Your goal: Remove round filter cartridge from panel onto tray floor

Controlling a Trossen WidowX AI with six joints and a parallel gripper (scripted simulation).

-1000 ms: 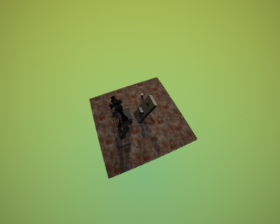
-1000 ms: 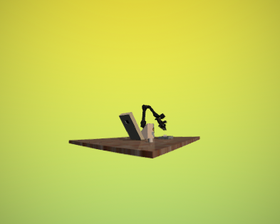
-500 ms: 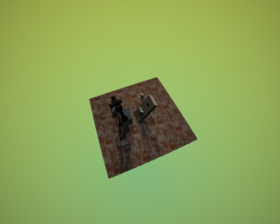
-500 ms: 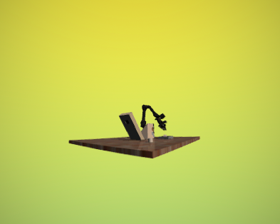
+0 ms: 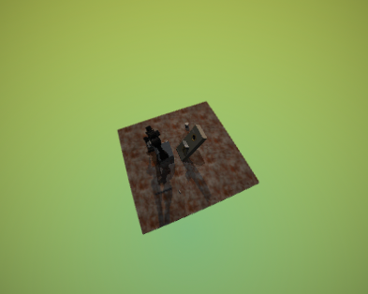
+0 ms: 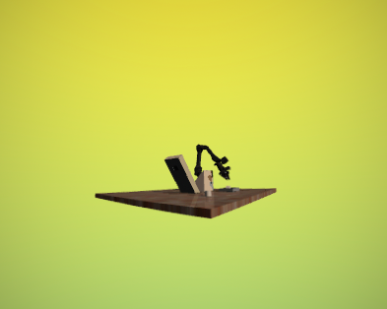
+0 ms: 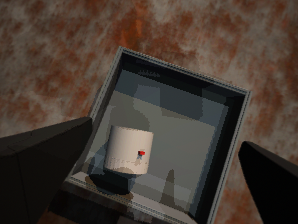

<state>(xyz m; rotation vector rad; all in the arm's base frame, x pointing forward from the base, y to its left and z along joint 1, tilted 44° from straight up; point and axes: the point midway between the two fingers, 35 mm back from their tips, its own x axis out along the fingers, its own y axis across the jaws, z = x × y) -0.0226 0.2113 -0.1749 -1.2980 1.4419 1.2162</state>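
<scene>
Currently the hand (image 5: pixel 164 158) (image 6: pixel 227 178) (image 7: pixel 165 135) is wide open w/ nothing btwn its fingers, which stand well apart, one at the L edge of the wrist view, the other at the R. Cartridge (image 6: pixel 227 187) (image 7: pixel 129 150), pale & cylindrical, is in the tray (image 5: pixel 168 148) (image 6: pixel 234 190) (image 7: pixel 235 125), out of the panel (image 5: pixel 188 145) (image 6: pixel 180 175). In the wrist view it's in the near L part of the tray, curved side showing, w/ a small red mark (image 7: pixel 141 153) R of its middle & a dark patch at its near end. Can't tell if it touches the tray wall.

Arm (image 5: pixel 156 140) (image 6: pixel 199 159), black, is bent, w/ the hand over the tray & apart from the cartridge in the ext. view. Panel leans back on the worktop (image 5: pixel 227 164) (image 6: pixel 155 199) (image 7: pixel 45 55), R of the arm in the top view, w/ a dark round hole (image 5: pixel 194 138) in its face & a pale block (image 5: pixel 185 144) (image 6: pixel 205 181) low at its front. Small pale piece (image 5: pixel 186 125) (image 6: pixel 208 193) stands on the worktop near the panel; too small to ID. Worktop is mottled, brown & grey.
</scene>
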